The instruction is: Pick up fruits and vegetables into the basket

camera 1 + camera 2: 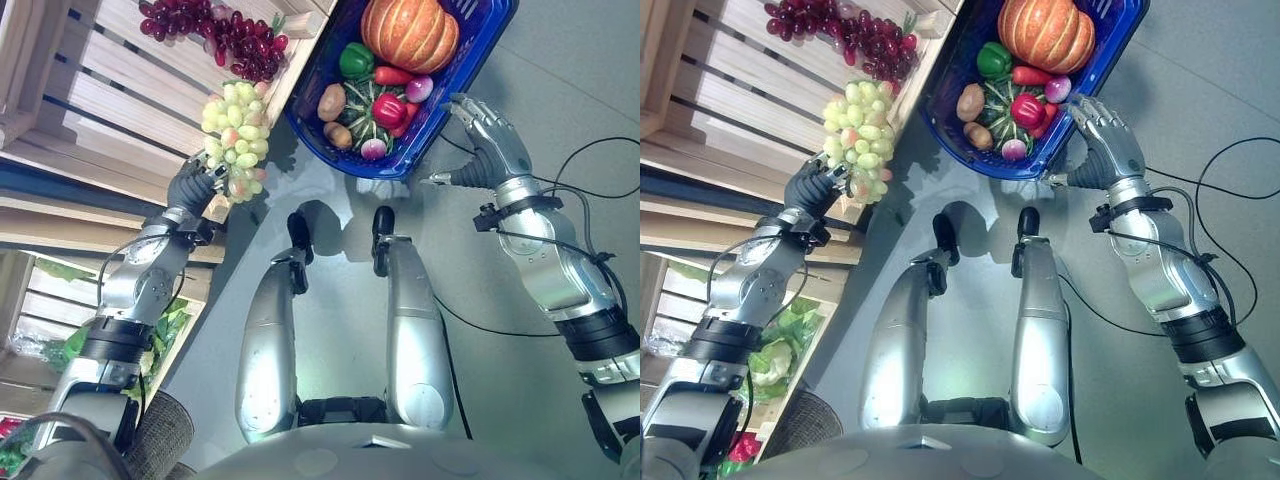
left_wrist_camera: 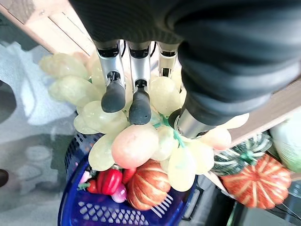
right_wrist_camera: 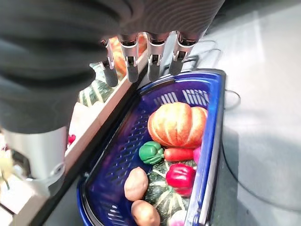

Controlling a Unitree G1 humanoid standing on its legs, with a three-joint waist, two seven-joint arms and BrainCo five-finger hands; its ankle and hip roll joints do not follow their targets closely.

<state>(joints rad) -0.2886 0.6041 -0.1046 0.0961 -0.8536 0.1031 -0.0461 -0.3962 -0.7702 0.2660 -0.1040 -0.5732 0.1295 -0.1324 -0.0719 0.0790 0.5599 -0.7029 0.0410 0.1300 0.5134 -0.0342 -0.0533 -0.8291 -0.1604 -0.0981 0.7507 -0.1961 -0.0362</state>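
green grapes held beside the basket, not yet over it

a bunch of green grapes (image 1: 237, 140) is held in the left hand (image 1: 192, 183), whose fingers (image 2: 139, 101) and thumb are curled round the bunch, as seen in the left wrist view. the bunch is held at the front edge of a slatted wooden crate (image 1: 110, 90), and its long axis runs away from the hand towards the far side. the blue basket (image 1: 492, 30) lies to the right of the bunch and a little farther off, near but apart from it; by judgement the coming move is a carry to the right over the near-left rim.

the right hand (image 1: 487, 140) rests by the basket's near-right rim, its fingers (image 3: 153, 59) straight and spread, holding nothing. the left hand is the one nearer the grapes, the right the one nearer the basket.

counted in the basket: one orange pumpkin (image 1: 409, 32), one green pepper (image 1: 355, 60), one red pepper (image 1: 389, 110), one striped green squash (image 3: 162, 195), two potatoes (image 3: 136, 183), two carrot-like orange pieces and what look like two radishes. one bunch of red grapes (image 1: 215, 30) remains in the crate.
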